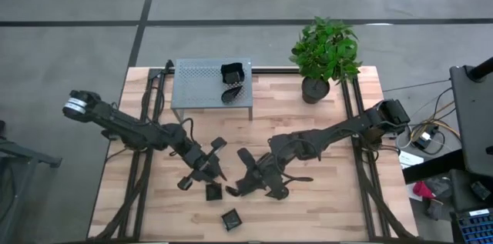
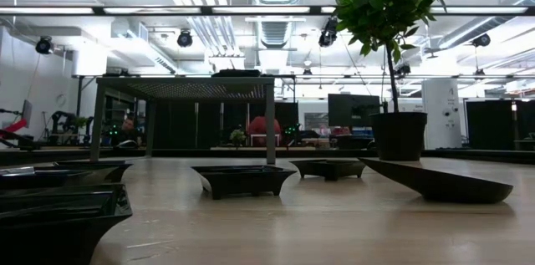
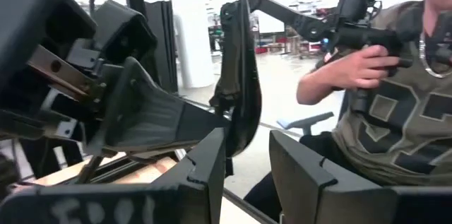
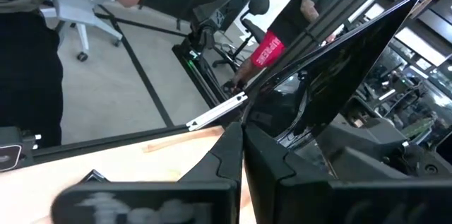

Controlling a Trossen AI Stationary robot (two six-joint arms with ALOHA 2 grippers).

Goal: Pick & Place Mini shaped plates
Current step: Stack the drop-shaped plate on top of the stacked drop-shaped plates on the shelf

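My right gripper (image 4: 244, 155) is shut on a dark, glossy leaf-shaped mini plate (image 4: 339, 75), above the table's near middle (image 1: 245, 176). The same plate (image 3: 240, 75) shows on edge in the left wrist view. My left gripper (image 3: 247, 171) is open, with its fingers just short of that plate's edge; in the high view it is beside the right one (image 1: 216, 168). Two more mini plates (image 1: 213, 192) (image 1: 230, 218) lie flat on the table near them. A square plate (image 1: 233, 72) and a leaf plate (image 1: 231, 94) rest on the perforated stand (image 1: 192, 90). My right gripper pinches the leaf plate between its two fingers at one rim (image 4: 282, 128). The plate is lifted clear of the table and stands on edge, rising away from the fingertips (image 4: 229, 150).
A potted plant (image 1: 323, 55) stands at the far right of the table. The low view shows several plates resting on the wood: a square one (image 2: 242, 180), a long leaf one (image 2: 439, 181) and others at the left (image 2: 58, 215). A person (image 3: 385, 104) stands beyond the table.
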